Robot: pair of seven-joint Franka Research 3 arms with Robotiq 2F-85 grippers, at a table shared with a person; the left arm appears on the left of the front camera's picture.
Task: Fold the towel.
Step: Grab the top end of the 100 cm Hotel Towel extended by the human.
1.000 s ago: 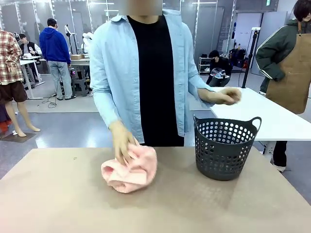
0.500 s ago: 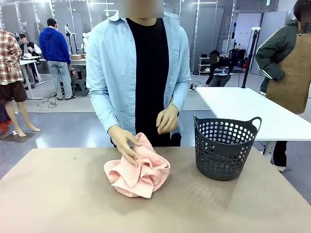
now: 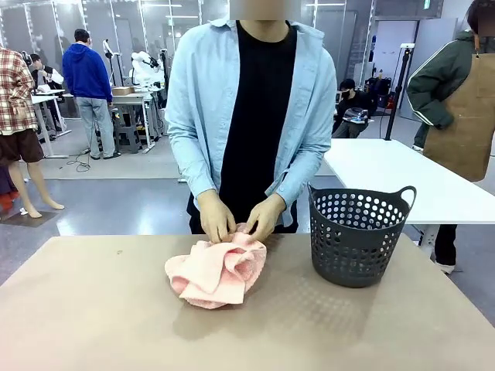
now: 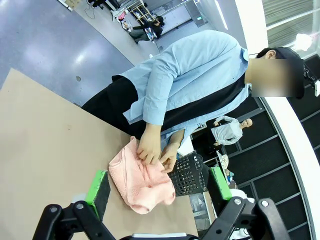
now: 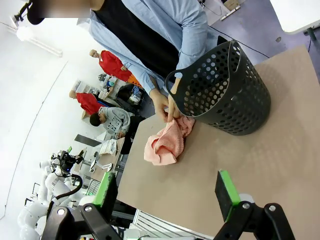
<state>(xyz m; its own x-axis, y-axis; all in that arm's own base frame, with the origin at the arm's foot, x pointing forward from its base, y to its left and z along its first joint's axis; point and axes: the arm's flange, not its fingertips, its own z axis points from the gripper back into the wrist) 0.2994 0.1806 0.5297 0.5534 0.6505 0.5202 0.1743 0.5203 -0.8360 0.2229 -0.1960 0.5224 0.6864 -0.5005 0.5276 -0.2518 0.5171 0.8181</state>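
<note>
Resting on the towel (image 3: 216,272), both hands (image 3: 216,219) seemingly pinch it.

Pretty standard open lab space: a shiny grey floor (image 3: 116,201), grey wall panels (image 3: 46,31) along the back, and a long white table (image 3: 387,166) off to the right with a black pole (image 3: 398,93) standing behind it. Farther back there's a cluttered workbench (image 3: 135,99) with a person in a blue hoodie (image 3: 87,73) standing beside it. Someone in a brown apron (image 3: 464,108) stands at the right edge.

Person's two hands (image 3: 241,219) on crumpled pink towel (image 3: 216,270), dark grey basket (image 3: 358,234) just beside, tan table (image 3: 93,317)
</note>
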